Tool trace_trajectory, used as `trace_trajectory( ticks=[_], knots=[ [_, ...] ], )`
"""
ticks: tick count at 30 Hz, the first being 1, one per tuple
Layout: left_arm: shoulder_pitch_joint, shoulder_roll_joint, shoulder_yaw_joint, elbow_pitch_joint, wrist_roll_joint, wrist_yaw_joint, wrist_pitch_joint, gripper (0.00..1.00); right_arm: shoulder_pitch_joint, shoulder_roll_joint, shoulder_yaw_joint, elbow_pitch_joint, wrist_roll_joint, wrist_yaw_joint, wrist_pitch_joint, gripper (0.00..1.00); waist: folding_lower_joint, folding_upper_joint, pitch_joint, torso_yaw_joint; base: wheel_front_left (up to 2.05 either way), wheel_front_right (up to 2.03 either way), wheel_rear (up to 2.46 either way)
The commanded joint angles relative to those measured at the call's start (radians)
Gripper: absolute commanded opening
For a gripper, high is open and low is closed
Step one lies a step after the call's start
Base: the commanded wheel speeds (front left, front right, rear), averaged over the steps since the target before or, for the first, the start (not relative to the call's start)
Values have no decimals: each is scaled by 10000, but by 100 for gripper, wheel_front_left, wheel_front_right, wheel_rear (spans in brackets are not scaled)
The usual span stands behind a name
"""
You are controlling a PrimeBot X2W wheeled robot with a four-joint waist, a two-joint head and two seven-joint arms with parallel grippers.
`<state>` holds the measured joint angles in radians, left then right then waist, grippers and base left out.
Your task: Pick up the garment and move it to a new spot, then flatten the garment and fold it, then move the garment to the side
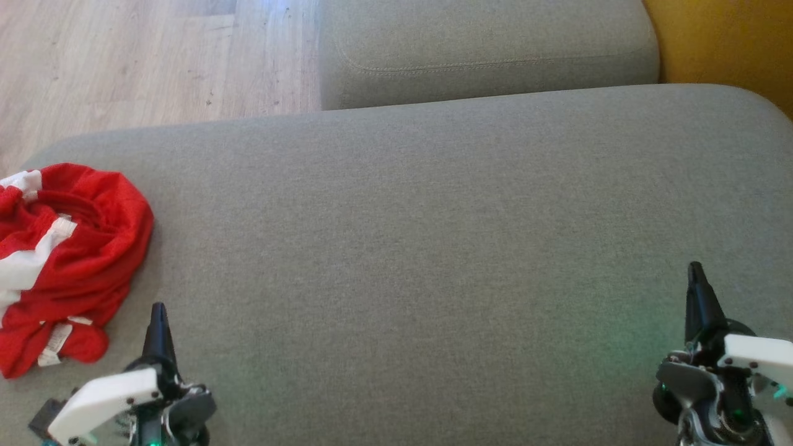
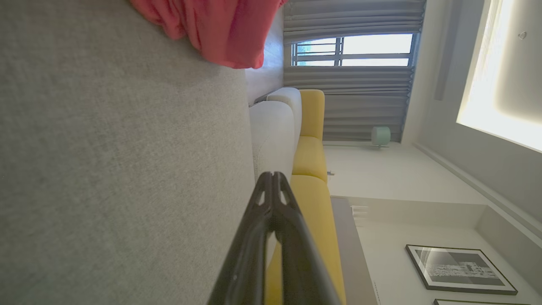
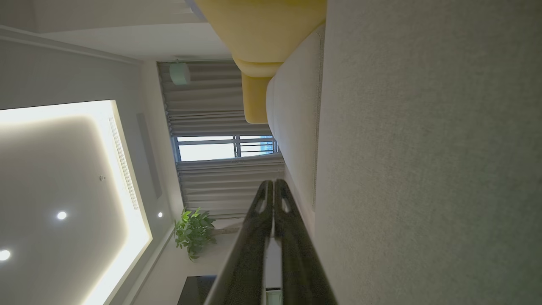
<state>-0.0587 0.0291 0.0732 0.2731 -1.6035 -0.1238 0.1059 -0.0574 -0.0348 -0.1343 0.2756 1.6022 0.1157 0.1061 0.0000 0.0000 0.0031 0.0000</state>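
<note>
The garment [image 1: 65,260] is a crumpled red piece with white stripes and tags, lying at the left end of the grey sofa cushion [image 1: 433,248]. My left gripper [image 1: 158,310] hovers low at the front left, just right of the garment's near edge, shut and empty. In the left wrist view its fingertips [image 2: 272,176] are pressed together, with the garment [image 2: 211,29] at the top. My right gripper [image 1: 696,269] is at the front right, far from the garment, shut with nothing held; in the right wrist view its gripper tips [image 3: 273,183] meet.
A second grey cushion [image 1: 489,49] lies beyond the main one. Wooden floor [image 1: 142,62] shows at the upper left and a yellow seat [image 1: 731,43] at the upper right. The cushion's wide middle is bare fabric.
</note>
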Motion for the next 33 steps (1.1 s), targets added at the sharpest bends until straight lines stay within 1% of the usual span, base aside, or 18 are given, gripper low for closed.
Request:
trace_trajectory(
  ticks=[1,6,14,19,32,33],
  knots=[
    [0,0,0,2,0,0,0,100,0,0,0,1,0,-2,0,100,0,0,0,0,0,0,0],
    [358,-121,-103,620,25,7,-28,100,380,87,33,618,-13,-22,-20,100,0,0,3,-1,0,0,0],
    [400,-99,-198,411,664,15,-263,100,389,63,256,506,-398,-11,-259,100,0,0,-42,-20,0,0,0],
    [433,-86,-319,140,1279,80,-409,100,405,56,373,423,-976,-4,-406,100,0,0,-68,-30,0,0,0],
    [490,-51,-850,-392,3287,359,-791,100,437,24,739,87,-3065,14,-789,100,0,0,-160,-74,0,0,0],
    [490,-51,-850,-392,3287,359,-791,100,437,24,739,87,-3065,14,-789,100,0,0,-160,-74,0,0,0]
  ],
)
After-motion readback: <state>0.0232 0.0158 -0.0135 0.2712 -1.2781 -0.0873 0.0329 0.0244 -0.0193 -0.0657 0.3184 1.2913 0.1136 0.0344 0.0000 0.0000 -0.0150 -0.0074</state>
